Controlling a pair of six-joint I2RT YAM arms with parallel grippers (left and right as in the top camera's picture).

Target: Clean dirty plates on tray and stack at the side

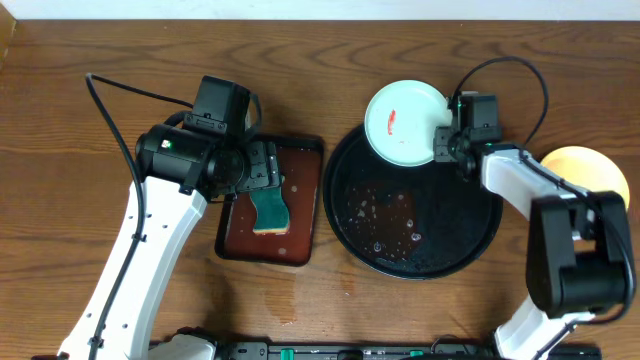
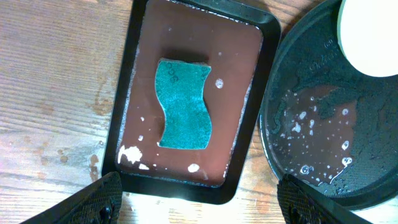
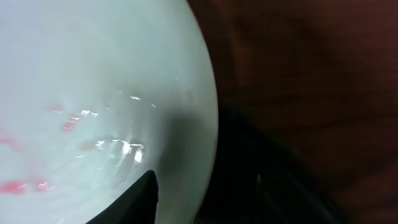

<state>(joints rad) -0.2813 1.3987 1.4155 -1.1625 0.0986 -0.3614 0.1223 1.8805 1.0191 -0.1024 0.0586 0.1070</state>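
A pale bluish-white plate (image 1: 405, 122) with a red smear sits tilted over the back rim of the round black tray (image 1: 470, 230). My right gripper (image 1: 445, 140) is closing on the plate's right edge. In the right wrist view the plate (image 3: 93, 74) fills the left, with one finger over its rim and red marks on it. The yellow plate (image 1: 585, 168) lies on the wood at the far right, partly behind my right arm. A second pale plate is not in view. My left gripper (image 1: 268, 172) is open and empty above the rectangular tray.
A teal sponge (image 2: 183, 102) lies in the wet dark red-brown rectangular tray (image 2: 242, 62), left of the black tray (image 2: 323, 93). Water drops lie on the black tray's floor. The pale plate's edge (image 2: 370, 31) shows at the top right of the left wrist view.
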